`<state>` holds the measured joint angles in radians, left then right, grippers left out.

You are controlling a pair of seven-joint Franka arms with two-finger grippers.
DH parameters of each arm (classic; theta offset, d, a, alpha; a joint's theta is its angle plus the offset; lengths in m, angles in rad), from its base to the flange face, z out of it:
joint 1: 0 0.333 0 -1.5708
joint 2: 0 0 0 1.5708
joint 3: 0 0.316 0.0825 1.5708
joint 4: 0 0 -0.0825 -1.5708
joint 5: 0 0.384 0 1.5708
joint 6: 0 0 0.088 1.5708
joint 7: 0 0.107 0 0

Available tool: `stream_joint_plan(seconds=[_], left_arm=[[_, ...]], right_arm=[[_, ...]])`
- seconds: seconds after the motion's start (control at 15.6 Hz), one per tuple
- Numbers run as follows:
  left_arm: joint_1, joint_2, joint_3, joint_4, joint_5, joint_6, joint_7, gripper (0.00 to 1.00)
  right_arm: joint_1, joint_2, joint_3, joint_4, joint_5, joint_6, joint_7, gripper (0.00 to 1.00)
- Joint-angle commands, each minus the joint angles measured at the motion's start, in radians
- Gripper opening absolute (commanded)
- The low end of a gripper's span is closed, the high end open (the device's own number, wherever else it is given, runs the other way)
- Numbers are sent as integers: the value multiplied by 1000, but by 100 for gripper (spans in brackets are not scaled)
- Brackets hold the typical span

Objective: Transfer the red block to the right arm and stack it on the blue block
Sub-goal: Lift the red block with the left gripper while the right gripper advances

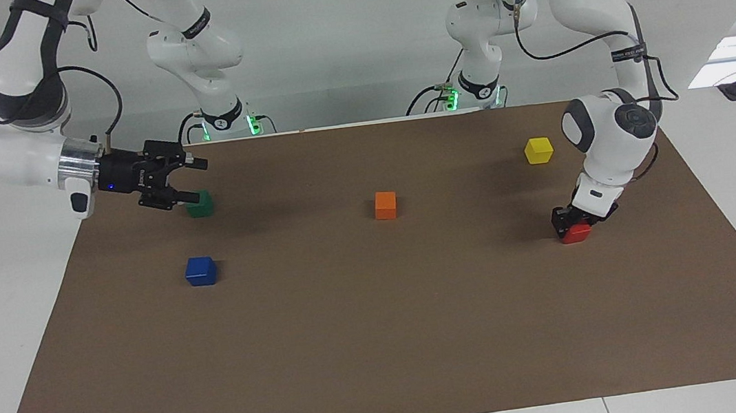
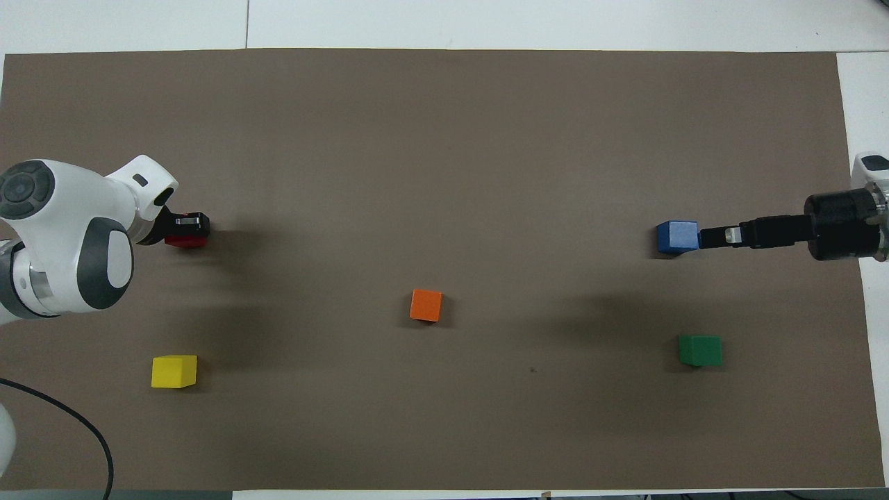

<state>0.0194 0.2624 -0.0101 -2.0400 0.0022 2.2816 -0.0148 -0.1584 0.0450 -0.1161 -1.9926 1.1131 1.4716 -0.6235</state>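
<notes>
Now the red block [image 1: 577, 233] is being pinched on the mat [image 1: 383, 343] by the left gripper [image 1: 572, 220], while the right gripper [image 1: 188, 180] is held spread near the blue block.

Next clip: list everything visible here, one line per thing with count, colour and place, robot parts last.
small red cube: 1, red, on the mat at the left arm's end, in the left gripper's closing fingers.
small blue cube: 1, deep blue, on the mat toward the right arm's end.
small green cube: 1, green, nearer the robots than the blue cube.
small orange cube: 1, orange, mid-mat.
small yellow cube: 1, yellow, nearer the robots than the red cube.
paper mat: 1, brown, covering the white table.
left gripper: 1, black, down on the red cube.
right gripper: 1, black, open, raised beside the blue cube.
</notes>
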Motion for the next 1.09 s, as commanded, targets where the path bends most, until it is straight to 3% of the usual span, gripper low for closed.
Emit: stream_joint_plan(seconds=[0.0,0.13,0.26,0.39,0.58,0.71,1.03], left_arm=[[-1,-20,-7,206,-23,-344,-115,0],[-13,-57,-8,343,-135,-560,-268,0],[-32,-129,-11,374,-235,-701,-428,0],[-36,-185,-69,426,-315,-793,-602,0],[-36,-247,-217,442,-358,-792,-1010,0],[-70,-276,-277,431,-415,-756,-1164,0],[-118,-321,-323,379,-582,-627,-1597,0]], right_arm=[[-1,24,6,-50,125,-60,-85,100],[3,64,6,-96,256,-173,-120,100],[5,149,6,-98,339,-305,-186,100],[13,171,13,-101,402,-393,-190,100],[77,205,12,-146,584,-505,-194,100],[123,199,13,-176,677,-519,-202,100],[207,254,13,-184,731,-586,-375,100]])
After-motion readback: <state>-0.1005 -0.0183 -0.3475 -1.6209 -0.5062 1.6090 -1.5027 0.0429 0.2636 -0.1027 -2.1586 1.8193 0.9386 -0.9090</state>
